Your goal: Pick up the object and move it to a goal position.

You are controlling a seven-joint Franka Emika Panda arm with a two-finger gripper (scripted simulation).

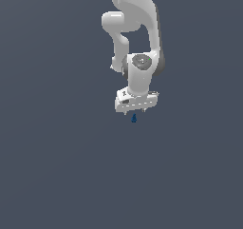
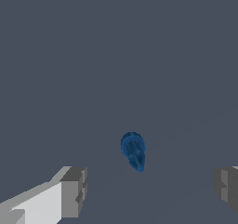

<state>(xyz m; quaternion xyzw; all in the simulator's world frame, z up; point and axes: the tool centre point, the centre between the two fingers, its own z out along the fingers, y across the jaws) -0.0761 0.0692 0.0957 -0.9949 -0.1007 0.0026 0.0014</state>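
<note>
The object (image 1: pixel 134 118) is a tiny dark-blue blob, slightly taller than wide, standing on the grey floor just below the white gripper (image 1: pixel 134 112) in the exterior view. In the wrist view the object (image 2: pixel 133 150) sits between the two grey fingertips (image 2: pixel 74 192), which stand wide apart with nothing between them but the floor. The gripper is open and empty, hanging pointed down right above the object and not touching it.
The white arm (image 1: pixel 137 28) reaches down from the top of the exterior view. The flat grey floor (image 1: pixel 57 166) spreads all around with nothing else on it in view.
</note>
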